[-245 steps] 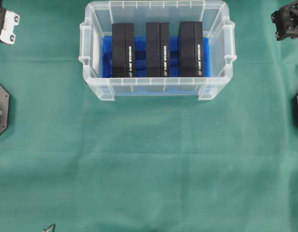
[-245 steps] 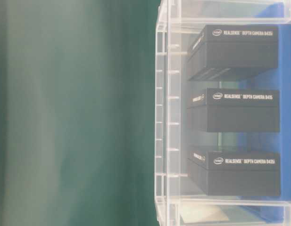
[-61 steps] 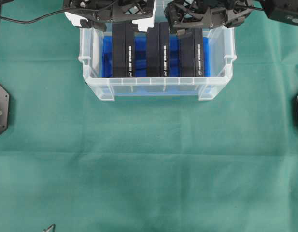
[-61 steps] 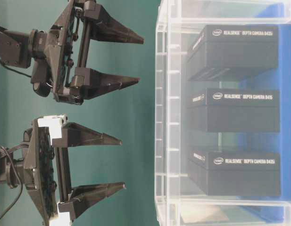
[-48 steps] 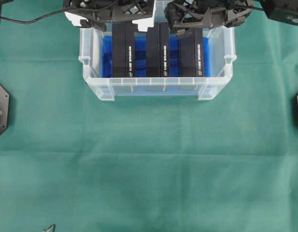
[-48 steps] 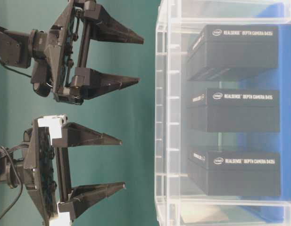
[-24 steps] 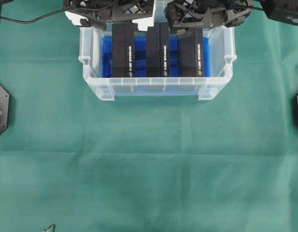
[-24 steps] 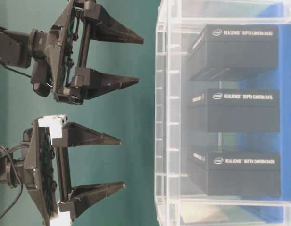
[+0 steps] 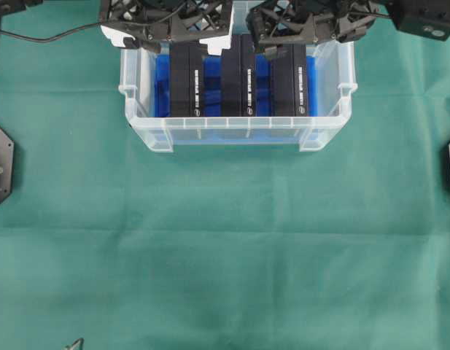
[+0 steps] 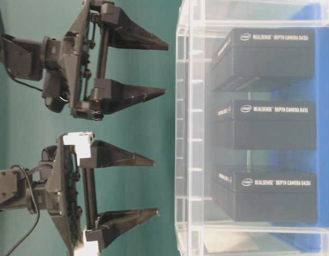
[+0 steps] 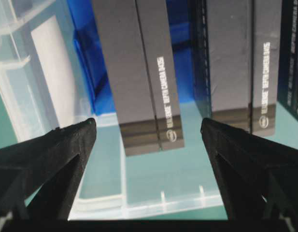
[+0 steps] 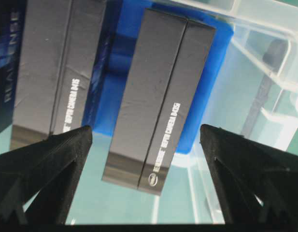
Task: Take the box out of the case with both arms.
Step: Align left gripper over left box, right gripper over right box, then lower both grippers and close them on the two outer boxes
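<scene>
This is looking like a robotics lab: a green cloth [image 9: 225, 248] is covering the bench, and black arm mounts [image 9: 0, 164] are sitting bolted at its edges.

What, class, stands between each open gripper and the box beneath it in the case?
Nothing visible: the left gripper straddles the left box, the right gripper the right box, inside the open-topped case.

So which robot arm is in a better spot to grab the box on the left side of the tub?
The left gripper. It hangs open right above the left box, which sits between its fingers in the left wrist view. The right gripper is over the right box.
</scene>
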{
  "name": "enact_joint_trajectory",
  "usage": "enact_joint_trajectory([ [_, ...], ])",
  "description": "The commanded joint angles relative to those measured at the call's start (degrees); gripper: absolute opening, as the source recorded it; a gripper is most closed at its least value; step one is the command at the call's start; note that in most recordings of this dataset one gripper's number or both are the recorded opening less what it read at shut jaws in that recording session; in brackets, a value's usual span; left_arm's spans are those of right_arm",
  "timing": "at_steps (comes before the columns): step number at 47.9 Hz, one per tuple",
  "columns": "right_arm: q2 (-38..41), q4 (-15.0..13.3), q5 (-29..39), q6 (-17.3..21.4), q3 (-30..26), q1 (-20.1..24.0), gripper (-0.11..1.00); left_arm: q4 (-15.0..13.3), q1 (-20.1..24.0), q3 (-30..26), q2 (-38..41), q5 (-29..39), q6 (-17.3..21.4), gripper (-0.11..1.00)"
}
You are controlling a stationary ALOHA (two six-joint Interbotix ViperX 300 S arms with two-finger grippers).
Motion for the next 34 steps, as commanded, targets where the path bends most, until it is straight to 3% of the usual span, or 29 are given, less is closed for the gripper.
enact_joint_trajectory([
  [1,-0.3,-0.3,-1.0,0.0,0.1,0.1,0.97,0.7,-0.1,0.2,-0.8,-1.3,-0.2,0.88],
  [34,2.2,-0.3,-10.8,0.1,8.4,-0.4,0.97,0.9,0.2,6.5,3.5,-9.6,-0.4,0.88],
])
